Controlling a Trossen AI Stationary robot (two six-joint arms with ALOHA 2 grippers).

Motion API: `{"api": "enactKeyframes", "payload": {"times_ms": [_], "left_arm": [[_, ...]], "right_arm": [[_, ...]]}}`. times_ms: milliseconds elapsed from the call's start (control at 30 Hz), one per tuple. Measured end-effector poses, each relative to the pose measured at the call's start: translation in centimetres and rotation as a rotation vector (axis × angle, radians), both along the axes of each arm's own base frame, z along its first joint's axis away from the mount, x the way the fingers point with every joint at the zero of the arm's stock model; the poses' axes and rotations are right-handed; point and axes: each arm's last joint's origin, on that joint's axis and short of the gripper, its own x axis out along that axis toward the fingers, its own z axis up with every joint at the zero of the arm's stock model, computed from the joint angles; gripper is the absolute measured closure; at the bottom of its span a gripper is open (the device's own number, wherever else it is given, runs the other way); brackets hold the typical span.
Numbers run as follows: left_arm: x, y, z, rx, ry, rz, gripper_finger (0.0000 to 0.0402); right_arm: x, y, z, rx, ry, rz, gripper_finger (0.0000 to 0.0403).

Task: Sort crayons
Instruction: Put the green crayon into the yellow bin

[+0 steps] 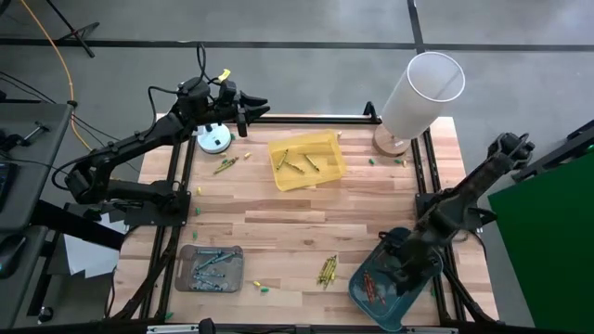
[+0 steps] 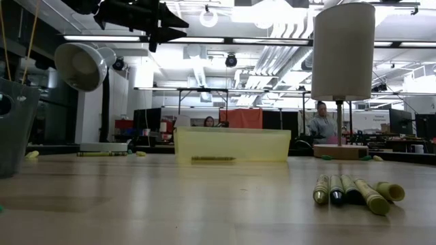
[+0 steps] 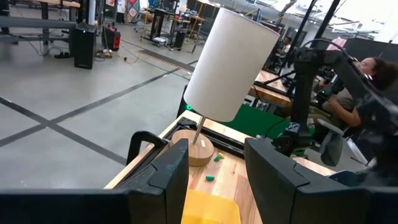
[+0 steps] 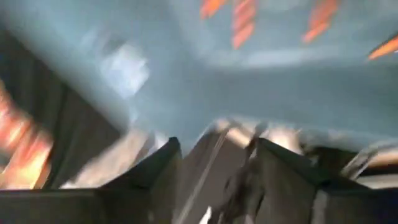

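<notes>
High view has the right claw [image 1: 401, 271] down over the teal tray [image 1: 364, 289] at the near right corner of the wooden surface [image 1: 306, 223], with red-orange crayons [image 1: 373, 288] lying inside that tray. Its wrist view is blurred; the two dark fingers [image 4: 155, 174] seem spread with a gap between them, nothing clearly pinched, red-orange crayons [image 4: 249, 22] just beyond. The left claw [image 1: 249, 109] hangs raised over the far left edge, fingers [image 3: 168, 171] spread and holding nothing, facing the white lamp [image 1: 419, 88]. Yellow-olive crayons [image 1: 299, 162] lie in the yellow tray [image 1: 327, 141] at the far middle. Blue ones [image 1: 210, 267] sit in the grey tray [image 1: 190, 283] near left. A loose bunch [image 1: 327, 270] lies on the surface between the grey and teal trays, and another small group [image 1: 225, 166] lies left of the yellow tray
</notes>
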Motion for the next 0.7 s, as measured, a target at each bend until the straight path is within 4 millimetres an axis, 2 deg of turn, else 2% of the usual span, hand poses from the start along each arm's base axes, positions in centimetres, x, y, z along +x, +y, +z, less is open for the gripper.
{"api": "enactKeyframes", "payload": {"times_ms": [100, 167, 233, 333, 400, 467, 600, 700], "left_arm": [[0.0, 0.0, 0.0, 0.0, 0.0, 0.0, 0.0259], [0.0, 0.0, 0.0, 0.0, 0.0, 0.0, 0.0259], [0.0, 0.0, 0.0, 0.0, 0.0, 0.0, 0.0259], [0.0, 0.0, 0.0, 0.0, 0.0, 0.0, 0.0259], [0.0, 0.0, 0.0, -0.001, 0.0, 0.0, 0.0259], [0.0, 0.0, 0.0, -0.016, -0.007, 0.001, 0.0259], [0.0, -0.1, 0.1, -0.067, -0.03, -0.002, 0.0259], [-0.2, -0.3, 0.4, -0.073, -0.042, -0.038, 0.0259]], "right_arm": [[-0.3, -0.1, 4.3, 0.15, -0.141, 0.042, 0.0181], [-0.5, -1.0, 7.5, 0.226, -0.239, -0.018, 0.0177], [-0.6, -2.6, 10.1, 0.255, -0.348, -0.167, 0.0178], [-0.3, -6.0, 12.5, 0.169, -0.551, -0.471, 0.0186], [0.0, -8.4, 13.2, -0.002, -0.702, -0.611, 0.0194], [0.7, -10.5, 13.2, -0.222, -0.813, -0.669, 0.0202], [3.3, -14.3, 12.0, -0.605, -0.898, -0.64, 0.0215], [6.1, -17.0, 11.2, -0.804, -0.97, -0.552, 0.0219]]}}
